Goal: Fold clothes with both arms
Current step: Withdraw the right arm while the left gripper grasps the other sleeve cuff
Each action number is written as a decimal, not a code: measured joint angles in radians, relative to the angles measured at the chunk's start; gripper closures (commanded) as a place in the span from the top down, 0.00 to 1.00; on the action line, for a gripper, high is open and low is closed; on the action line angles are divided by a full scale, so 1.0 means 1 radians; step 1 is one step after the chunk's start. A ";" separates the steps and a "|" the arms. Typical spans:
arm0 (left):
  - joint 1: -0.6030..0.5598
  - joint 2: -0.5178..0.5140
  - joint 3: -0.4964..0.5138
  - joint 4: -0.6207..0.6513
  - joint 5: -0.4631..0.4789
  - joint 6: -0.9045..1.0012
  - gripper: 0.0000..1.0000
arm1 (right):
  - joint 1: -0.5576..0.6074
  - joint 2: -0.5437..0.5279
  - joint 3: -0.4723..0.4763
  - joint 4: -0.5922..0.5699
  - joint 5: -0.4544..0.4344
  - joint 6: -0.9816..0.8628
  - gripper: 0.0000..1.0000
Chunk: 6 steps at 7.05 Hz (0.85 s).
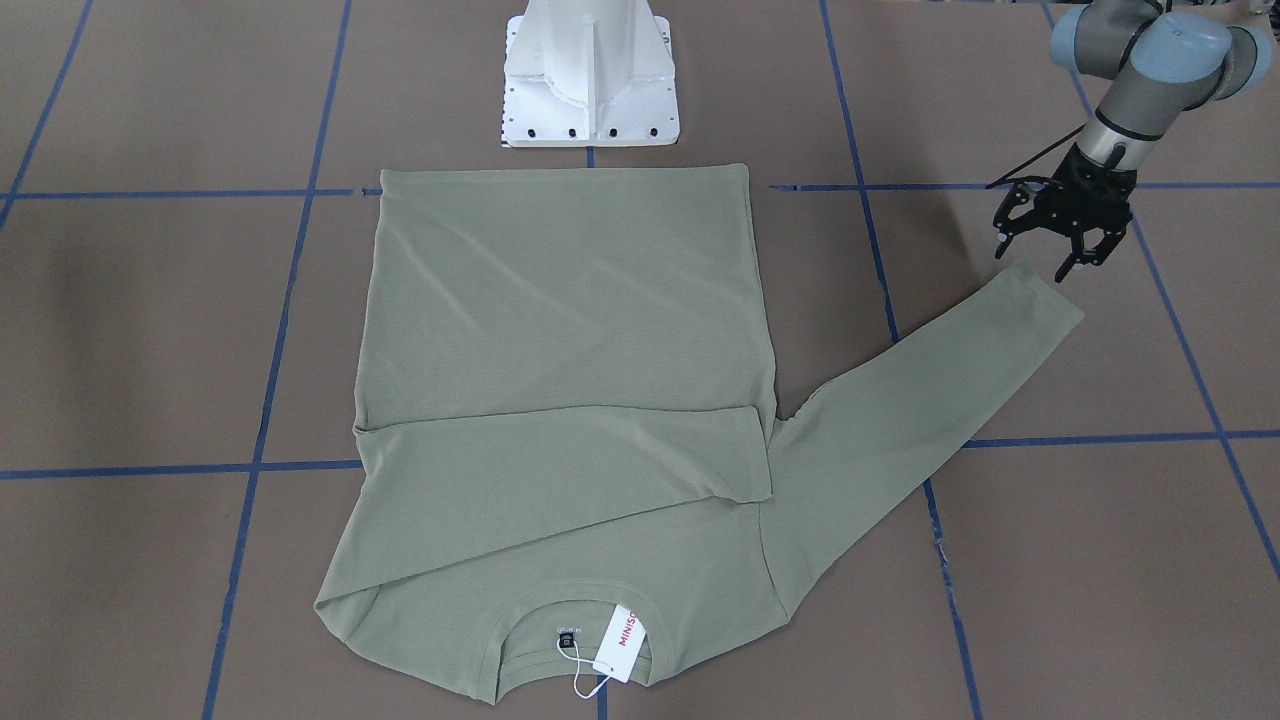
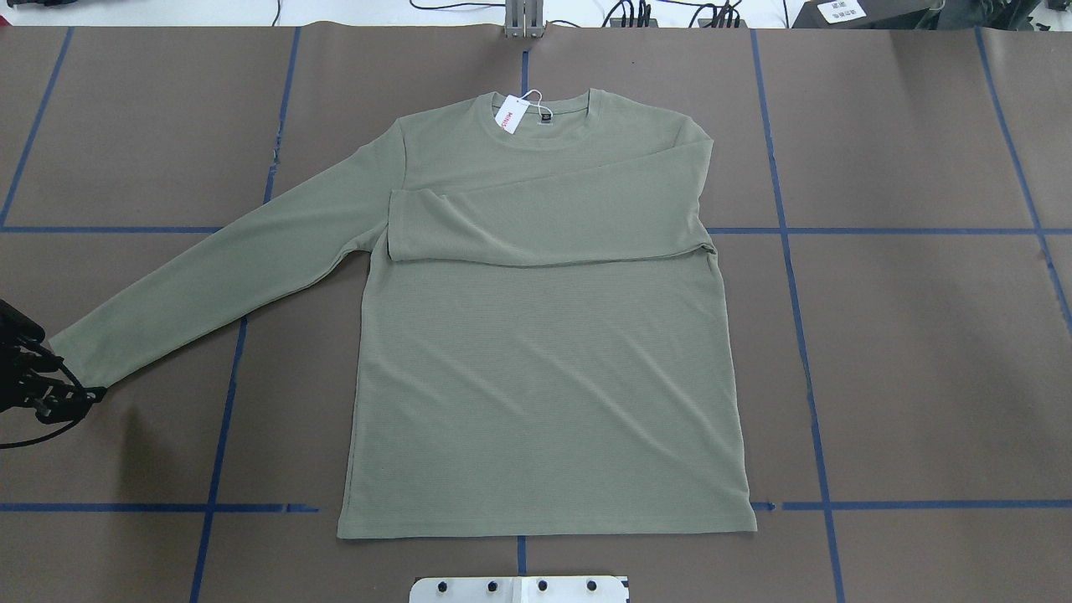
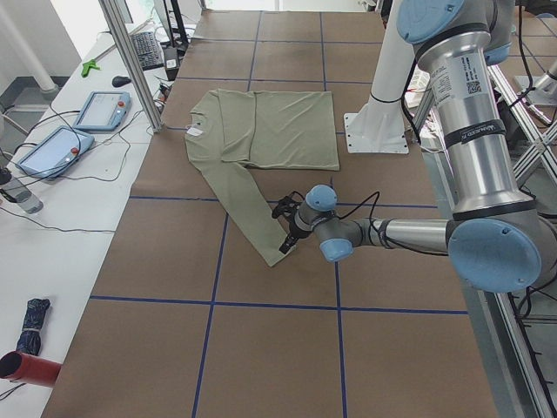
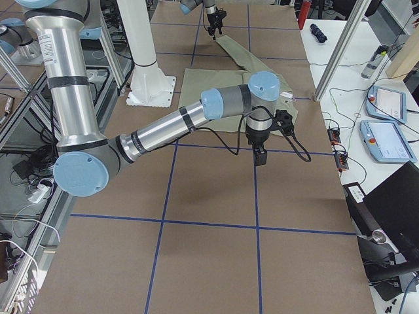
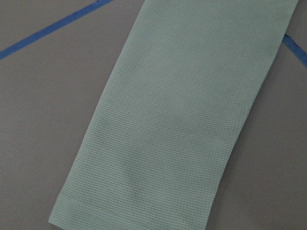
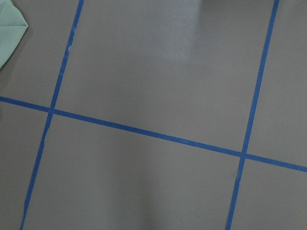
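One sleeve (image 1: 560,460) lies folded across the shirt (image 1: 560,290). The other stretches flat, its cuff (image 1: 1040,300) just beside the left gripper (image 1: 1045,252), fingers apart, empty. Step: second sleeve fold. Next: descend, pinch cuff. Right gripper (image 4: 260,154) off the cloth; grip state unreadable.

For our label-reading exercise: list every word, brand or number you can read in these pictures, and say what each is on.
"MINISO", in red, on the white hang tag at the collar of the shirt; last letter partly cut off.
Dark neck label inside the collar: too small to read.
Sticker on the left arm: too small to read.
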 measured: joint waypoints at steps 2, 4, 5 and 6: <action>0.014 0.000 0.001 0.000 0.001 0.002 0.53 | 0.000 -0.001 0.000 0.000 -0.001 0.000 1.00; 0.023 0.000 0.007 0.001 0.006 0.003 0.37 | 0.000 -0.002 0.000 0.000 -0.001 0.000 1.00; 0.026 0.000 0.009 0.001 0.008 0.003 0.13 | 0.000 -0.003 0.000 0.000 -0.002 0.000 1.00; 0.027 0.000 0.009 0.001 0.008 0.003 0.00 | 0.000 -0.003 0.000 0.000 -0.002 0.000 1.00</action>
